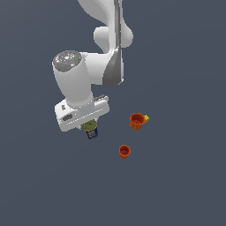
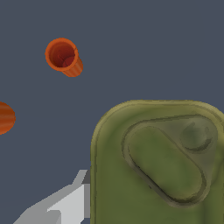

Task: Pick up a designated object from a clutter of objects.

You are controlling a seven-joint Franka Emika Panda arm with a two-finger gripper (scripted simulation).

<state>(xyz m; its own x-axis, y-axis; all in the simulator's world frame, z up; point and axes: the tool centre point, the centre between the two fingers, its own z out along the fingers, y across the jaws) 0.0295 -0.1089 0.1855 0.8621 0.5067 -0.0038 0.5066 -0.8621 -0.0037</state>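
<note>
My gripper, left of centre in the exterior view, is clamped on the small olive-green rectangular can, so I judge a straight slow lift keeps it clear of 2 orange cups.

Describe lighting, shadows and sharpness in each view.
Exterior view: flat, even light, no cast shadows under the cups, only a speckled highlight on the arm. Wrist view: the olive-green can fills the lower right of the frame, soft and blurry; the plain orange cup is crisper.

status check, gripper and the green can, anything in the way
Gripper at the olive-green can; grasp cannot be confirmed. Can top fills the lower right of the wrist view. Both orange cups stand apart, not obstructing.
</note>
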